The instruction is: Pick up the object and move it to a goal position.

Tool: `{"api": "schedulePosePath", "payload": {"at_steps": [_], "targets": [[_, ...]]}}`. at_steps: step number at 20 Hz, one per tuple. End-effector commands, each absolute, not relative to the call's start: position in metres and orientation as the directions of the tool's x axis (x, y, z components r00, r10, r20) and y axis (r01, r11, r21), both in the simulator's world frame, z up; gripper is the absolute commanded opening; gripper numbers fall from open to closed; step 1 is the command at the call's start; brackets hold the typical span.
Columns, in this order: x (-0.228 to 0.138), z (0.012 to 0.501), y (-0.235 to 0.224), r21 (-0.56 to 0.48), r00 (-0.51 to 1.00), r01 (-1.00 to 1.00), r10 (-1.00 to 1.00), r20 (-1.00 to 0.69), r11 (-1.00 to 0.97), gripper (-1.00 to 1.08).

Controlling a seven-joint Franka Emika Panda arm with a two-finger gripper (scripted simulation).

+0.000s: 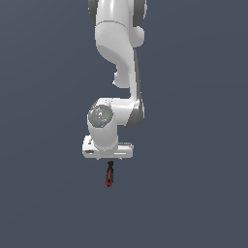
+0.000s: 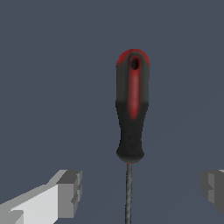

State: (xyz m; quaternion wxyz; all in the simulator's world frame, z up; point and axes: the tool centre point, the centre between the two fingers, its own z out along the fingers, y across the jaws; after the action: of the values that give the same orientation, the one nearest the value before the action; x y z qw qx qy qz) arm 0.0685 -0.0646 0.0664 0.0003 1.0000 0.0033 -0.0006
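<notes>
The white two-fingered gripper (image 2: 140,192) on the white Panda arm (image 1: 118,53) is seen spread wide in the wrist view, with one grey-padded finger (image 2: 70,192) on either side of the frame and a big gap in between. Nothing is clamped by it, and neither pad is touched by anything.

The small screwdriver with the rounded red-and-black handle and thin dark metal shaft (image 2: 131,109) is found lying flat on the plain dark grey-blue surface (image 1: 43,193) right under the tool. Its shaft is lined up roughly through the middle of the gap between the fingers, well apart from both, and the handle is pointed away past the fingertips.

In the exterior view the screwdriver (image 1: 109,174) is shown just below the white hand body, sticking out from under it. The fingers themselves can't really be made out from that angle, and whether they're down at the surface can't be told.
</notes>
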Motion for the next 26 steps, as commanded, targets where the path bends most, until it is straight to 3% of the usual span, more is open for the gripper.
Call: {"api": "schedulePosePath", "payload": {"at_steps": [1, 20, 21, 26], "targets": [[0.07, 0.065, -0.065, 0.0, 1.0, 0.007, 0.007, 0.0, -1.0, 1.0], [0.07, 0.015, -0.066, 0.0, 1.0, 0.006, 0.006, 0.0, -1.0, 1.0], [0.07, 0.015, -0.066, 0.0, 1.0, 0.006, 0.006, 0.0, -1.0, -1.0], [0.07, 0.015, -0.066, 0.0, 1.0, 0.006, 0.006, 0.0, -1.0, -1.0]]}}
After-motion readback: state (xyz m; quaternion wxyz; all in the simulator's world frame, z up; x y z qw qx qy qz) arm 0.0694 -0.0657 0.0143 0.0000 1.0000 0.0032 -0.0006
